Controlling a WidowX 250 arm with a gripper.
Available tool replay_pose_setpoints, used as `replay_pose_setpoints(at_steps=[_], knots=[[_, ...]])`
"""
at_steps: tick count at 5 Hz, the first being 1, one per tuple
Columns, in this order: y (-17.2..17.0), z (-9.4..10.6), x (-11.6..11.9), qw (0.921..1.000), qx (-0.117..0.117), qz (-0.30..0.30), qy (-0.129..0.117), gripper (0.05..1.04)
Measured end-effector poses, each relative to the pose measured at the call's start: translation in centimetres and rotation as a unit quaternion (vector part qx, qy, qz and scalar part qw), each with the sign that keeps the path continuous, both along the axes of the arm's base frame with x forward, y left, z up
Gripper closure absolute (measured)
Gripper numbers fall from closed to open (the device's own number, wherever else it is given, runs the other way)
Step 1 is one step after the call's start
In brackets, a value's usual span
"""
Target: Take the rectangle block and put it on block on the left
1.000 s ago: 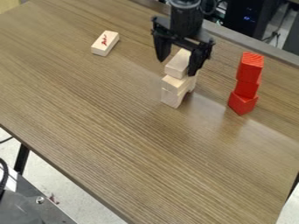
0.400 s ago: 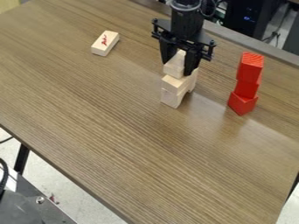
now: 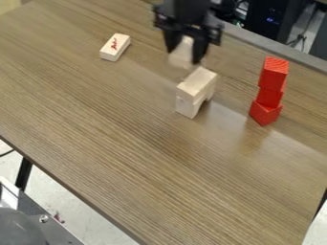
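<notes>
A pale, plain rectangular wooden block [image 3: 181, 58] is clamped in the black two-finger end effector [image 3: 184, 55], its near end jutting out

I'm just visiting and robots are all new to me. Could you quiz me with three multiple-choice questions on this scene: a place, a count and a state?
1. Where is the block with the red mark?
A) On the red tower
B) Between the jaws
C) Flat on the table

2. How many red blocks are stacked?
A) Three
B) Two
C) Five

3. How is the pale block at the jaws?
A) Lying on the floor
B) Held up in the air
C) Under the red blocks

Key:
1 C: it lies by itself, left of the pale stack in the picture.
2 A: top, middle and bottom blocks show.
3 B: it sits between the jaws, above the table.
</notes>
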State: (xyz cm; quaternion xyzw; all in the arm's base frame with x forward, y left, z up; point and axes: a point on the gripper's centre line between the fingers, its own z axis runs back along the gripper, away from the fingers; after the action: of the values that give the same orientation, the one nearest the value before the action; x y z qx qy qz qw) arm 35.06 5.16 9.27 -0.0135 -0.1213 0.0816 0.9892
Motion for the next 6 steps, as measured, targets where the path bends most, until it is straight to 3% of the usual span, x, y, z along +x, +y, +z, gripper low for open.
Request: replay_pose_setpoints(at_steps=[3, 4, 5, 6], knots=[[6.3, -0.7, -2.1, 0.9972, 0.019, 0.069, 0.021, 0.520], [7.6, -1.7, -2.5, 0.9966, 0.036, 0.067, 0.031, 0.520], [9.0, -2.0, -2.5, 0.9971, 0.051, 0.050, 0.026, 0.520], [10.1, -3.0, -2.4, 0.9971, 0.055, 0.043, 0.031, 0.520]])
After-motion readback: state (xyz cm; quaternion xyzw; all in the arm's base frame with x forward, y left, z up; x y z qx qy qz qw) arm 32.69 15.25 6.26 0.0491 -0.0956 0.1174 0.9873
